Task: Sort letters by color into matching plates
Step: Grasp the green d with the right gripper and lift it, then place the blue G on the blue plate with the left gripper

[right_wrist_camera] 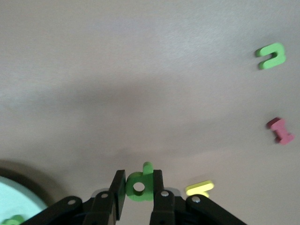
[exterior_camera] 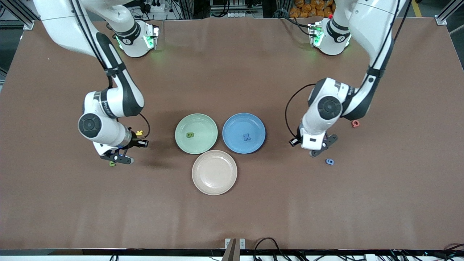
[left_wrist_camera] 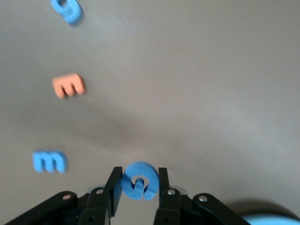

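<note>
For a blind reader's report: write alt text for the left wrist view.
The left gripper is shut on a round blue foam piece, held above the brown table. On the table lie a blue letter m, an orange letter E and another blue piece at the picture's edge.

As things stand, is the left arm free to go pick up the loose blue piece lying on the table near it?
Probably not yet: the left gripper is shut on a blue letter, so the loose blue piece must wait.
</note>
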Controlling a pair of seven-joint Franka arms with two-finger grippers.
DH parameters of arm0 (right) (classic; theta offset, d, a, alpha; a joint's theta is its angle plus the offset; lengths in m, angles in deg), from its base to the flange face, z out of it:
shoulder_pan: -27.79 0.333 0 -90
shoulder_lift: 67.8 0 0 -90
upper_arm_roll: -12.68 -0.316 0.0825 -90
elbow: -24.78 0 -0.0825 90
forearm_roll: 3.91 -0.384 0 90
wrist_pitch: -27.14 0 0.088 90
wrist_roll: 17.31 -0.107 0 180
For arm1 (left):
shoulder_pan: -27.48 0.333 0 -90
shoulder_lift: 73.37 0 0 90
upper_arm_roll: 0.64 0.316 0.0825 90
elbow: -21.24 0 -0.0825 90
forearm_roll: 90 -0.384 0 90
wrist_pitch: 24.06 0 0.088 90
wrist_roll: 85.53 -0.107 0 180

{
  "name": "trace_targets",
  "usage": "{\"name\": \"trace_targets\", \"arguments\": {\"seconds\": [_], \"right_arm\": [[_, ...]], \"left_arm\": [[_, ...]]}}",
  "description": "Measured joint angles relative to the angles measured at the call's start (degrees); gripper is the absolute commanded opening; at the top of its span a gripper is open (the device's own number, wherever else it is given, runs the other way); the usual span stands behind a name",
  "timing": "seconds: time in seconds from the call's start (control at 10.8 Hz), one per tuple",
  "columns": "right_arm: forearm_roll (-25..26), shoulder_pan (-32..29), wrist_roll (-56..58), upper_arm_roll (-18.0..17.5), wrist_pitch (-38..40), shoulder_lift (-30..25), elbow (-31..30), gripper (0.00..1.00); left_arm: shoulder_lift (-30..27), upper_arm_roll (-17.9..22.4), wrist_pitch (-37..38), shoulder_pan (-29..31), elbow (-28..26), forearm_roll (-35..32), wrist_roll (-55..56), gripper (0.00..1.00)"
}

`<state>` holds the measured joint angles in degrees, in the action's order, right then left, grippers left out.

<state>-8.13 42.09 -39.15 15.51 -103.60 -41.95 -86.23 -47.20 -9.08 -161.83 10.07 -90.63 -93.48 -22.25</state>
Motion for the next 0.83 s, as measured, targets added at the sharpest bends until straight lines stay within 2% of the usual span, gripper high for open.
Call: {"name": "trace_targets", "arguments": {"seconds": [0.28, 0.83], "right_arm": [[0.0, 4.7, -11.4, -0.1, 0.0, 0.0, 1.2, 0.24], [-5.1, 12.1, -24.3, -0.2, 0.2, 0.4, 1.2, 0.23]], "left_arm": [[0.0, -0.2, 0.1, -5.6, 1.4, 0.0, 6.3, 0.00], [1.6, -0.3, 0.3, -14.4, 5.7, 0.1, 16.6, 0.00]]}}
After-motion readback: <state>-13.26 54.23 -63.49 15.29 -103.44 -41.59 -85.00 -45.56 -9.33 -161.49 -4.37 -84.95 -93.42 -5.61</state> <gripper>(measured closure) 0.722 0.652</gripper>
